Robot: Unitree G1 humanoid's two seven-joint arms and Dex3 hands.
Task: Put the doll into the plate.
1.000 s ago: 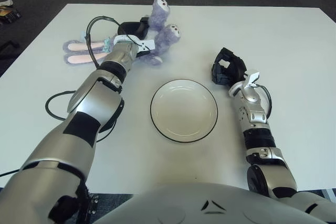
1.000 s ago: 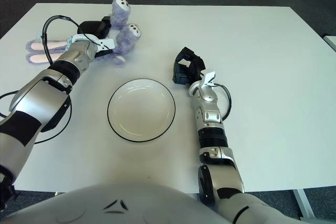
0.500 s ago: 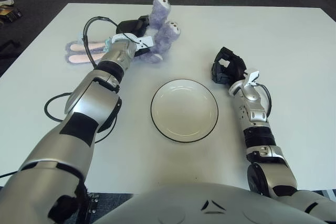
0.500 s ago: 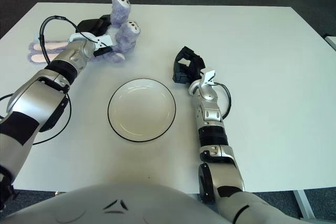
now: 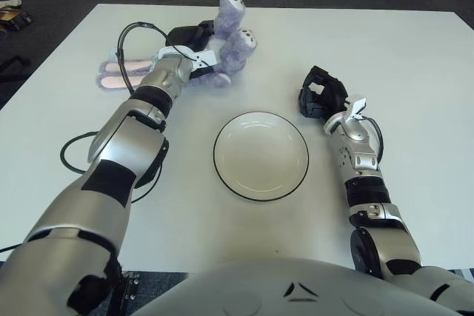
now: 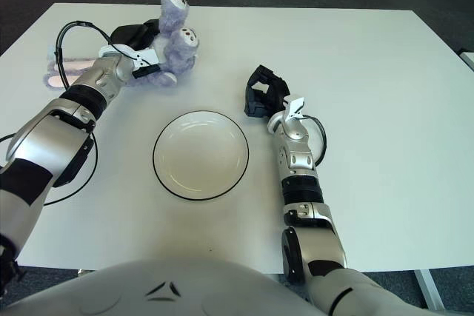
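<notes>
Doll lifted slightly — left hand fingers clamped on it; right hand curled, beside plate.

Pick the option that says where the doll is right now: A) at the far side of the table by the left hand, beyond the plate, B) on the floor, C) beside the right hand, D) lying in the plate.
A: the purple doll lies on the table at the left hand, beyond the plate, which holds nothing; the right hand shows right of the plate, apart from the doll.
</notes>
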